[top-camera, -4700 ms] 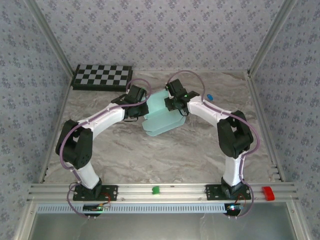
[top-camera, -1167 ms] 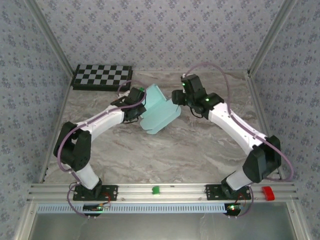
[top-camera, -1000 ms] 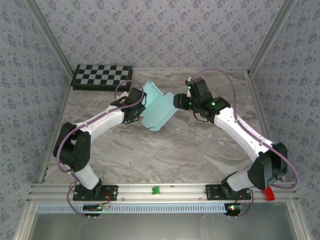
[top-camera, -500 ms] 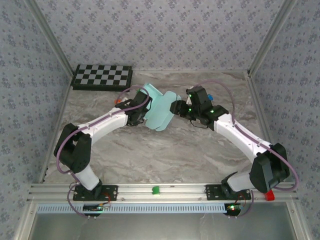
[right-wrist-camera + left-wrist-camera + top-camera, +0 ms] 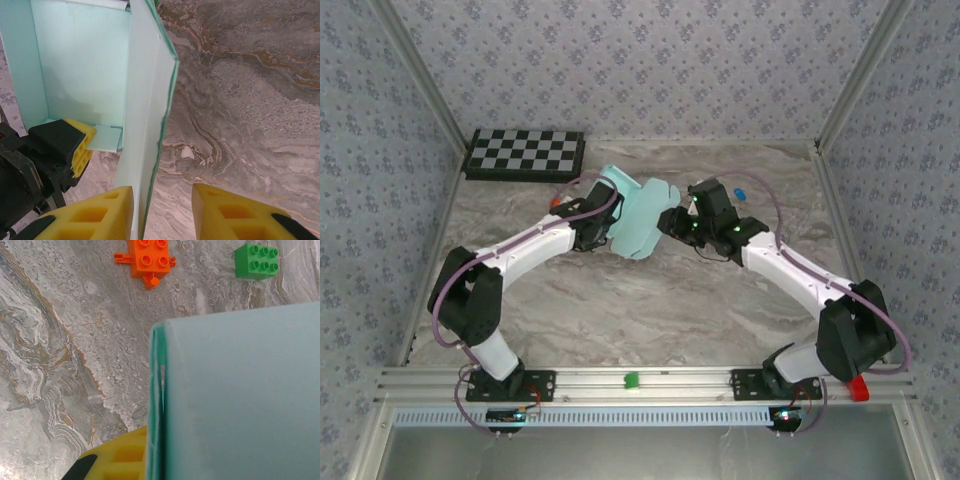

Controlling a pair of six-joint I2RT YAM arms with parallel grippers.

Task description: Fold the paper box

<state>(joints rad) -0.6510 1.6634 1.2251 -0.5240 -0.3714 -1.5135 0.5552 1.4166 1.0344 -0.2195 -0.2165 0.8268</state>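
Box (image 5: 638,215) is pinched at its left side by the shut left pincer (image 5: 607,220), and a flap (image 5: 142,100) is straddled edge-on, its long edge running straight ahead, by the right pincer (image 5: 162,192), which is part open with nothing gripped yet.

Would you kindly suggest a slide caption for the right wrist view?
Right gripper, open, straddles a panel edge of the paper box gripped by the left gripper.

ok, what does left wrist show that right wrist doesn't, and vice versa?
Left wrist adds: an orange block and a whole green block on the marble table. Right wrist adds: the inside of the paper box, the left gripper clamped on its lower flap, the right gripper open astride one wall. Shared: the paper box and the table.
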